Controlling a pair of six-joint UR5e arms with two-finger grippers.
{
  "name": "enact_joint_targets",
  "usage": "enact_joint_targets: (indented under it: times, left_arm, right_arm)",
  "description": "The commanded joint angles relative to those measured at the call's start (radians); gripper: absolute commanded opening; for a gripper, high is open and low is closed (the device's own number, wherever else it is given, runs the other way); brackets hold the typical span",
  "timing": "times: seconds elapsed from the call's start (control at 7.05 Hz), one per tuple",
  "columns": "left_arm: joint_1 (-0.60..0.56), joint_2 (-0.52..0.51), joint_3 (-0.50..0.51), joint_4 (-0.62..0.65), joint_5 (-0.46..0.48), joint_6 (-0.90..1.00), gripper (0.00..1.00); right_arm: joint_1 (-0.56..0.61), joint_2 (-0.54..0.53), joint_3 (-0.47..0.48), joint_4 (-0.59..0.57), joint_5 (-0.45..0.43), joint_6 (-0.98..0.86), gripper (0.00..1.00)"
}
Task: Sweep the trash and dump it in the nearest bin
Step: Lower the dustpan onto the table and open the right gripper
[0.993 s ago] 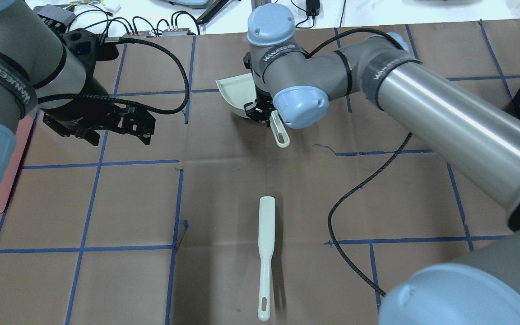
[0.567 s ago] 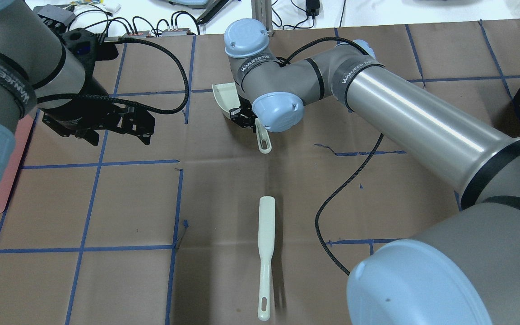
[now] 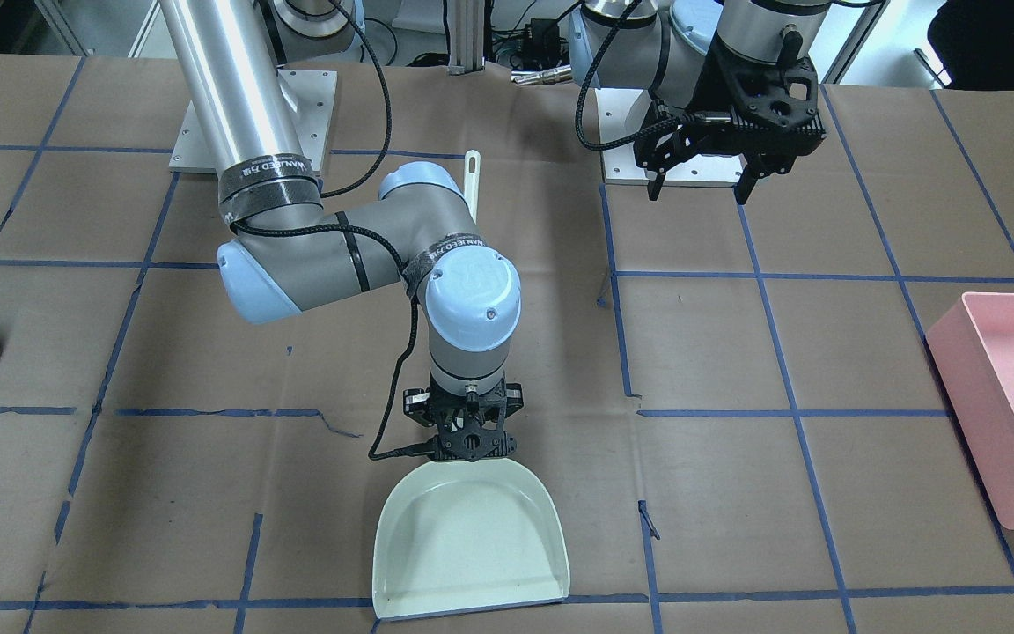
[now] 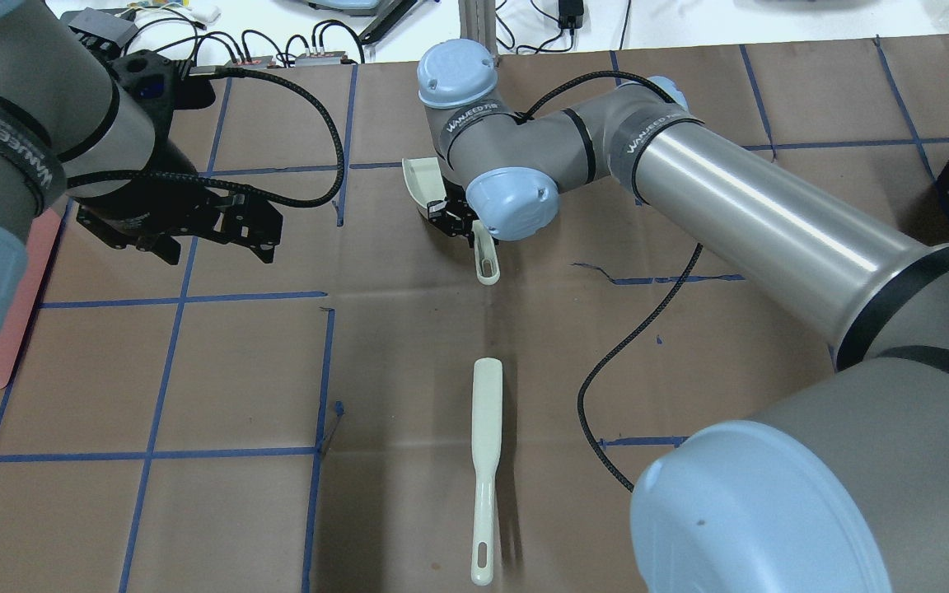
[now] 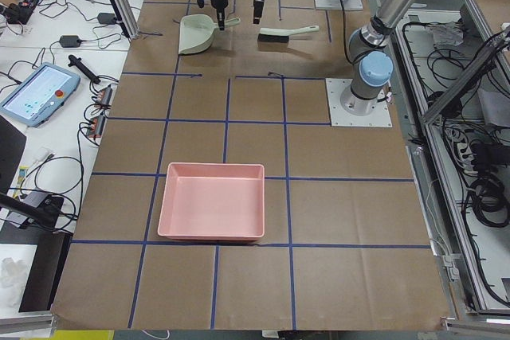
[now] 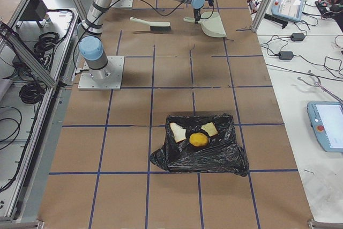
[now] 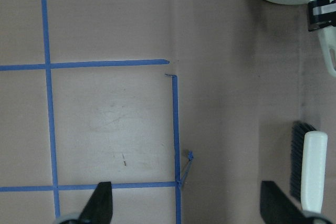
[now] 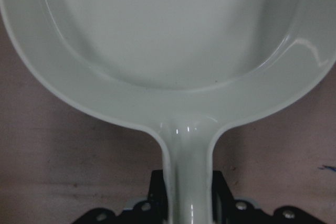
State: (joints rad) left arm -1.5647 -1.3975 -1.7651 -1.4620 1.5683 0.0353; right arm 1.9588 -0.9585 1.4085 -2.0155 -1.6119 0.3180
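Open table [image 4: 409, 321] between brush [image 4: 487, 412] and dustpan [image 3: 469, 537]; pink bin [image 3: 1013, 396] at edge.

In the black-bagged bin [image 6: 217, 160] lie three scraps — yellow lumpy ball [image 6: 199, 140] (middle), white bread slice [image 6: 177, 131], smaller bread chunk [image 6: 209, 129].

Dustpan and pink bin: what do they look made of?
The dustpan looks like moulded hard plastic, pale mint-white and glossy: soft highlights run along its rim, and the handle flows out of the pan in one piece with no seam. The pink bin also looks like plastic, more matte, with rounded corners and even colour, though it is too small here to be sure.
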Motion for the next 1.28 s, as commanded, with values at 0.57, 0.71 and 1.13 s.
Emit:
enact_joint_targets:
  times: [0.57,0.71,1.13]
  left_arm:
    - [0.000,0.000,0.001,0.000,-0.001,0.000,0.99]
    - [0.000,0.000,0.001,0.000,-0.001,0.000,0.99]
    - [0.000,0.000,0.001,0.000,0.001,0.000,0.99]
  right_arm:
    - [-0.001,0.003,-0.010,0.001,0.015,0.035,0.11]
    - [0.000,0.003,-0.010,0.001,0.015,0.035,0.17]
    - [-0.012,0.001,-0.013,0.004,0.013,0.021,1.00]
